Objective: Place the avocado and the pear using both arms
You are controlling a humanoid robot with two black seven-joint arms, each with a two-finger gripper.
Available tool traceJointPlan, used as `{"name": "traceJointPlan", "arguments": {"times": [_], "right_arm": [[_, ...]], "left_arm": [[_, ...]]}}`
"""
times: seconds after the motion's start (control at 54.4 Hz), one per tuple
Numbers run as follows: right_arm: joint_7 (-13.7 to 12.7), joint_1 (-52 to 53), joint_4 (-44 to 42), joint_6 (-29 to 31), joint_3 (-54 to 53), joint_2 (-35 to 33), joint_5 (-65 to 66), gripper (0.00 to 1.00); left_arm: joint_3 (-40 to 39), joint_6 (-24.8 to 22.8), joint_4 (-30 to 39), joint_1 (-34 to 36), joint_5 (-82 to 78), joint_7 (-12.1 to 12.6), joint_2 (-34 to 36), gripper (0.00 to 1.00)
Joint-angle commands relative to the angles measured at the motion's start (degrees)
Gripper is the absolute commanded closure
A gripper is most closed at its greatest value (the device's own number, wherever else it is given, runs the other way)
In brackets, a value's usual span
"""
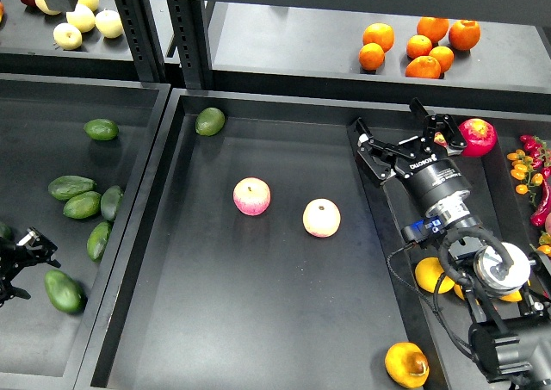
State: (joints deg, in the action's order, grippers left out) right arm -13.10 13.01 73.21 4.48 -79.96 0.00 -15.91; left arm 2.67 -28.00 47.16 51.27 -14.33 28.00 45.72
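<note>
A dark green avocado (65,291) lies on the floor of the left tray (52,355), just right of my left gripper (19,265). That gripper is open and empty at the left edge of the view. Another avocado (209,120) lies at the far left of the centre tray (258,321). A golden pear (406,364) lies in the centre tray's near right corner. My right gripper (400,136) is open and empty over the far end of the right tray, beside a red apple (478,137).
Two pink-yellow apples (251,196) (321,218) sit mid centre tray. Several more avocados (82,202) lie in the left tray. Yellow fruit (433,275) lies under my right arm. Oranges (422,46) and pale apples (82,18) sit on the back shelf.
</note>
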Motion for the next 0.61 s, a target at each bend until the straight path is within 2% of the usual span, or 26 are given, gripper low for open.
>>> {"name": "traceJointPlan", "arguments": {"times": [0.0, 0.11, 0.588], "right_arm": [[-0.08, 0.09, -0.17, -0.08, 0.15, 0.00, 0.00, 0.00], [0.01, 0.09, -0.17, -0.09, 0.15, 0.00, 0.00, 0.00], [-0.08, 0.00, -0.26, -0.35, 0.33, 0.00, 0.00, 0.00]], "left_arm": [[-2.39, 0.00, 0.12, 0.15, 0.01, 0.00, 1.04, 0.09], [-6.87, 0.00, 0.13, 0.32, 0.10, 0.00, 2.09, 0.01], [-26.56, 0.00, 0.13, 0.23, 0.62, 0.00, 2.80, 0.01]]}}
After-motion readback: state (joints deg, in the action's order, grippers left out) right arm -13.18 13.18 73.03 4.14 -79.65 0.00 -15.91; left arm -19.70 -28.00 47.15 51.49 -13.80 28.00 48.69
